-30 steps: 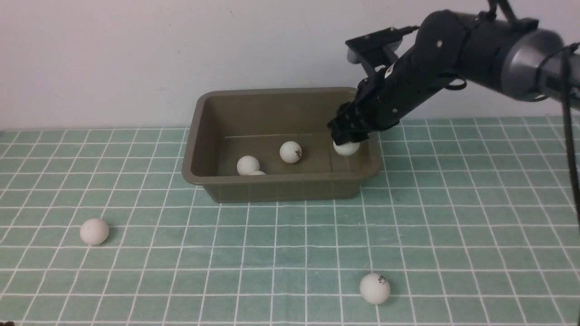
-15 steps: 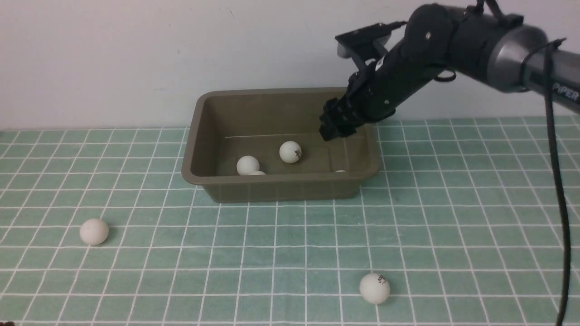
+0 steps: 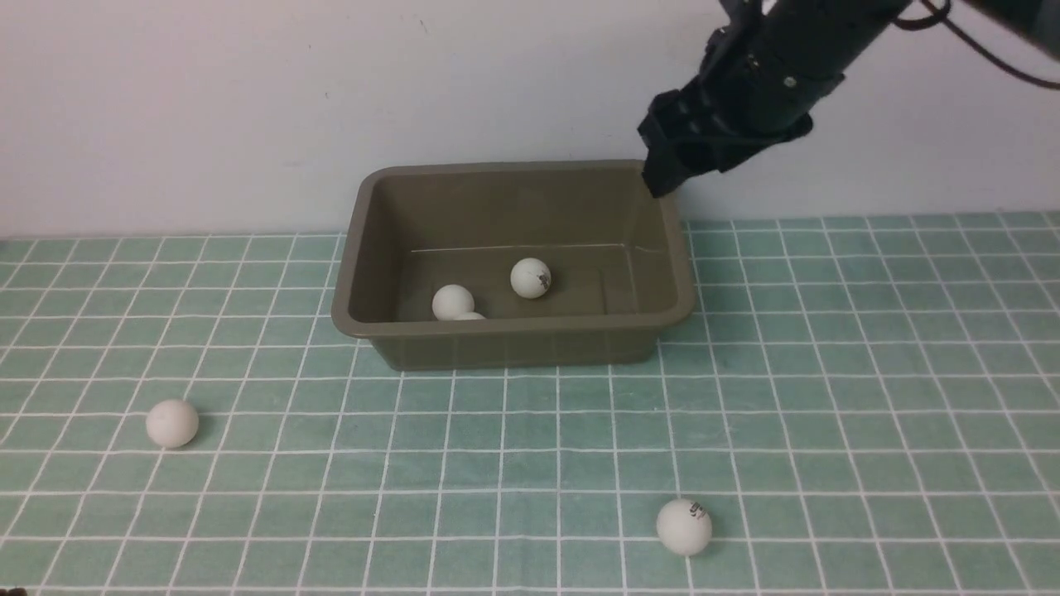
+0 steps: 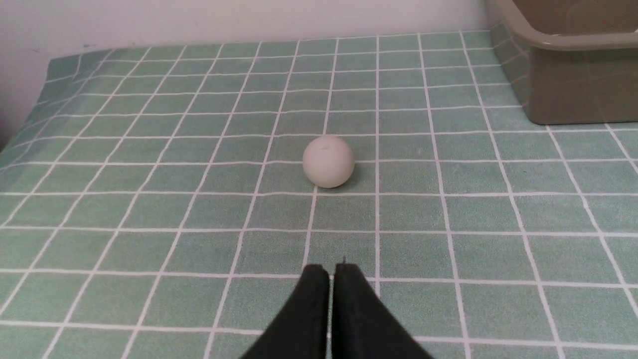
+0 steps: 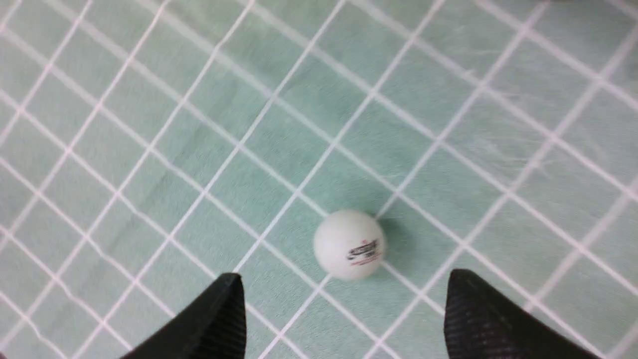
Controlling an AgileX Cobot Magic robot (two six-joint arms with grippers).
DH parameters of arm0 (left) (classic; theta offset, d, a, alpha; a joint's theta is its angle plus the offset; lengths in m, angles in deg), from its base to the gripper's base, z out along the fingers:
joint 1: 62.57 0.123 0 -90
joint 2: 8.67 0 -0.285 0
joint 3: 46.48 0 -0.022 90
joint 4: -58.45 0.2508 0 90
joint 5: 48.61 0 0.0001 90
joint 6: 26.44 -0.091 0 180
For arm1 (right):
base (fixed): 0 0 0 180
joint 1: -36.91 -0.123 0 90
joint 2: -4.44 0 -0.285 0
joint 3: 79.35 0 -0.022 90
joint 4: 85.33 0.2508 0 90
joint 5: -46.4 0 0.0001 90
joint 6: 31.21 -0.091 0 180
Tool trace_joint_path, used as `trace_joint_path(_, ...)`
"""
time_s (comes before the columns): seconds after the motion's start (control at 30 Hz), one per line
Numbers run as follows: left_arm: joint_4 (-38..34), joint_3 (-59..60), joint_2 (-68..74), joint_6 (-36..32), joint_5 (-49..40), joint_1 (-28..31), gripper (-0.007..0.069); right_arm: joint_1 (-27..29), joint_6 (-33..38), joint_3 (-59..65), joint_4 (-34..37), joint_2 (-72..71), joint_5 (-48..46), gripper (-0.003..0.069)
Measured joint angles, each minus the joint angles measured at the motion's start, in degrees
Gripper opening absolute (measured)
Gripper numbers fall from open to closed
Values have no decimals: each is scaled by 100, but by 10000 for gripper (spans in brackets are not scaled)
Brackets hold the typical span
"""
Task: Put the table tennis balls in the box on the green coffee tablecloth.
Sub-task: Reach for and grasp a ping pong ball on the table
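Front view: right end effector (image 3: 662, 178) spread wide, empty, near box (image 3: 513, 327) far-right rim corner; left wrist view: left end effector (image 4: 331, 271) closed, empty.

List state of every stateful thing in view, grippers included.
Olive-brown plastic tub: upright, holds three visible white balls.
Plain white ball: loose on the mint-green checked cloth, front left of tub.
Logo-printed white ball: loose on cloth, front right.
Left gripper: shut, empty.
Right gripper: open, empty.
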Motion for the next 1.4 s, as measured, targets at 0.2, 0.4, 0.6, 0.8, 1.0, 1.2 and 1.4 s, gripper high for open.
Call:
trace_joint_path(0.2,0,0,0,0,0,0,-4,-1001,89,462,-505,259,540,482)
trace_joint_path(0.4,0,-5,0,0,0,0,-4,-1438,-1150,468,-2001,796,619,482)
trace_joint_path(0.6,0,-5,0,0,0,0,-4,-1438,-1314,468,-2222,1127,665,482)
trace_joint_path(0.8,0,-5,0,0,0,0,-4,-1438,-1310,468,-2216,1316,762,482)
trace_joint_path(1.0,0,-5,0,0,0,0,-4,-1438,-1296,468,-2200,1641,878,479)
trace_joint_path(1.2,0,-5,0,0,0,0,-4,-1438,-1291,468,-2124,1740,883,353)
trace_joint_path(1.4,0,-5,0,0,0,0,-4,-1449,-1096,-38,-1948,1521,517,353)
